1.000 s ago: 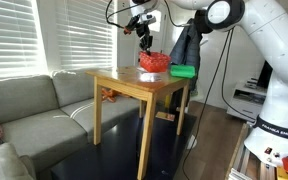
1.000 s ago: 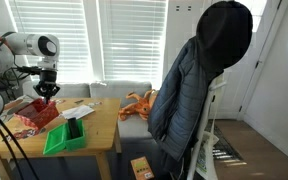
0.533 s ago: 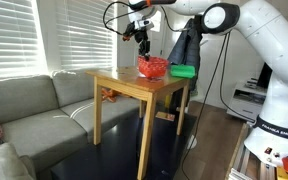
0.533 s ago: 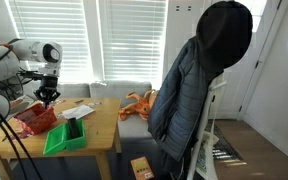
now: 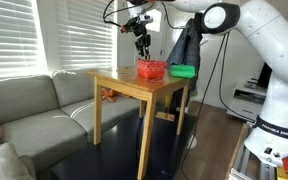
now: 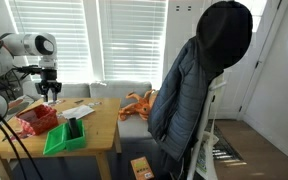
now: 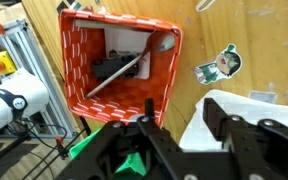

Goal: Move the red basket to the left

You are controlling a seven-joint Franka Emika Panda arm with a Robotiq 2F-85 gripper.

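The red basket (image 5: 150,69) rests level on the wooden table (image 5: 124,85), next to a flat green object (image 5: 183,71). In an exterior view the red basket (image 6: 39,118) sits at the table's far left end. My gripper (image 5: 142,45) hangs just above it, apart from it, and the gripper (image 6: 49,90) is also in view over that end. In the wrist view the red basket (image 7: 76,75) lies ahead with a black item and a grey utensil inside. The gripper (image 7: 181,115) stands open there with bare table, part of a white sheet and the basket's edge between its fingers.
The green object (image 6: 64,135) lies beside the basket. A white sheet (image 7: 254,105) and a sticker (image 7: 219,67) lie on the table. A dark jacket (image 6: 199,80) hangs on a rack. A grey sofa (image 5: 34,110) stands beside the table, with window blinds behind.
The gripper opened and let go of the basket. The basket, tilted and held before, now sits level on the table.
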